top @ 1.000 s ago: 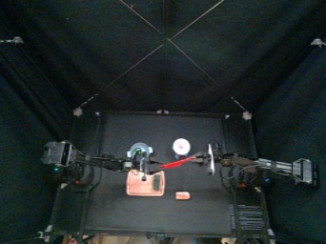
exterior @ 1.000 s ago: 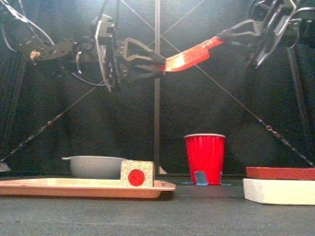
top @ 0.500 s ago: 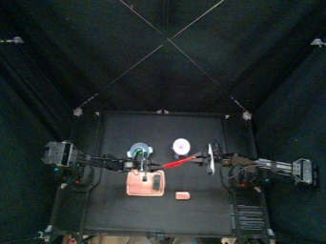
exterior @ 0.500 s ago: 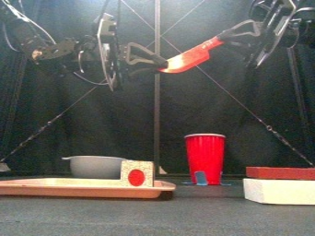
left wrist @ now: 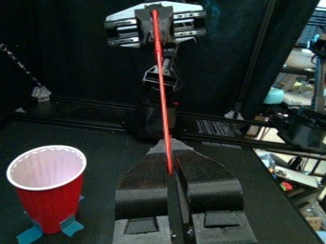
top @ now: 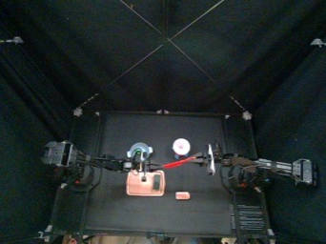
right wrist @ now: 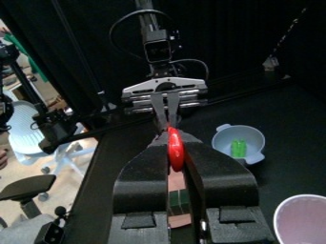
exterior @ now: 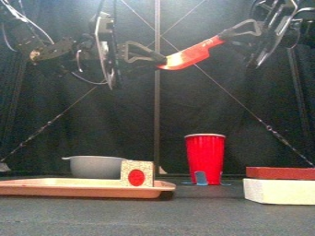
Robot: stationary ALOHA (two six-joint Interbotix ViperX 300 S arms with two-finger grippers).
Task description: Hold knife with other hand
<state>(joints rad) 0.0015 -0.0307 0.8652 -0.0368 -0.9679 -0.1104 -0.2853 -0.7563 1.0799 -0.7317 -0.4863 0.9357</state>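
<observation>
The knife [exterior: 193,55] hangs high above the table, slanting between the two arms: the right gripper [exterior: 234,35] is clamped on its upper end and the left gripper [exterior: 150,59] has its jaws pressed together on the lower tip. In the left wrist view the red blade [left wrist: 162,105] runs straight from that gripper's closed jaws to the other gripper's, so both ends look pinched at once.

It reads as a slim, rigid stick, light enough that a narrow pinch should carry it. It does not sag between the two holds. Its surface looks smooth (probably plastic), so it may pivot or slide if gripped only at the very tip. A hold a little further in from the end, flat faces against the pads, seems the safer place. Letting go on the right side before the left pinch is firm would risk a drop onto the things below.

Below, a red cup [exterior: 204,159] stands upright. The left wrist view looks into it [left wrist: 46,174] and shows it pale inside with nothing in it. A grey bowl [exterior: 94,167] sits by a pale board [exterior: 62,187]. In the right wrist view the bowl [right wrist: 241,142] holds a small green piece.
</observation>
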